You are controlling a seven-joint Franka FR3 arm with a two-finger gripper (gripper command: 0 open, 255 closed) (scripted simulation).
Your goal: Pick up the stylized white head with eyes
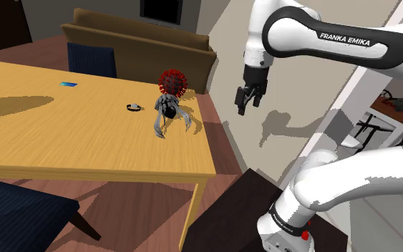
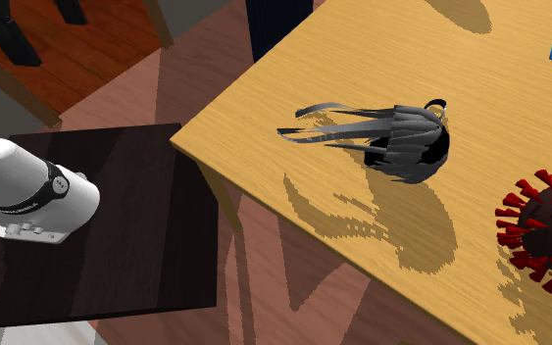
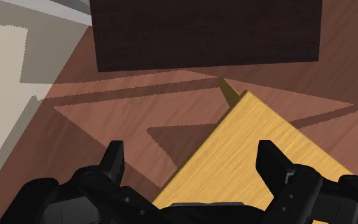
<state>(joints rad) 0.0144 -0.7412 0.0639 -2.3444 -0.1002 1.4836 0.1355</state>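
Shoulder view, left to right: wooden table [image 1: 85, 150] with a blue card [image 1: 67, 84] and a small dark ring-like item [image 1: 133, 107]. The head [image 1: 167, 109], rendered dark grey with long grey strands, sits near the table's right end, just in front of a red spiky ball [image 1: 172, 81]. The gripper [image 1: 244, 99] hangs in the air past the table's right edge, well apart from the head. Its fingers are spread wide and hold nothing. In the wrist view the table's corner lies below the gripper.

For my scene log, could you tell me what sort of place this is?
Probably a home's living or dining room: a wooden table, a dark blue chair beside it, a brown sofa behind, and a wood floor.
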